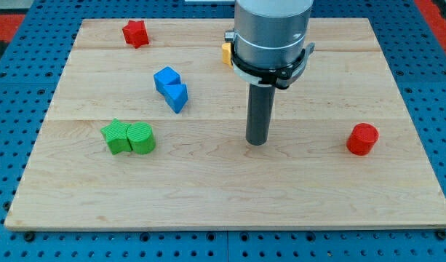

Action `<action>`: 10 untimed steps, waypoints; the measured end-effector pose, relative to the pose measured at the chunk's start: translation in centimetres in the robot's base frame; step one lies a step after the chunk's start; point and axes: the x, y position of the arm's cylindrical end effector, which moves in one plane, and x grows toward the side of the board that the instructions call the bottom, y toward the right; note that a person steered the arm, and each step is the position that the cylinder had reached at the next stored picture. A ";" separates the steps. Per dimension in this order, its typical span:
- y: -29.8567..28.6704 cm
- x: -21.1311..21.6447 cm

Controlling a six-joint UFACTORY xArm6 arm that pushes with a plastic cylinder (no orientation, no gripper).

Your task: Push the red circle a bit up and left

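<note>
Camera view: my tip (257,141) rests on the wooden board (223,196) near its middle; there is no pincer on this arm, only the straight dark rod, so nothing opens or closes and nothing is held; the tip touches no block. The red circle (362,139) stands well apart to the tip's right in the view, at about the same height. The two blue blocks (171,88), touching each other, lie up and to the left of the tip; the two green blocks (129,137), also touching, sit farther left, level with it. A red star-like block (135,33) is far up and left; a yellow block (226,53) peeks out beside the arm's grey body, above the tip, its shape mostly hidden.
</note>
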 end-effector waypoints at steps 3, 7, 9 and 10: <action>16.9 0.8; 1.8 -8.8; 6.1 -10.7; 9.6 -11.6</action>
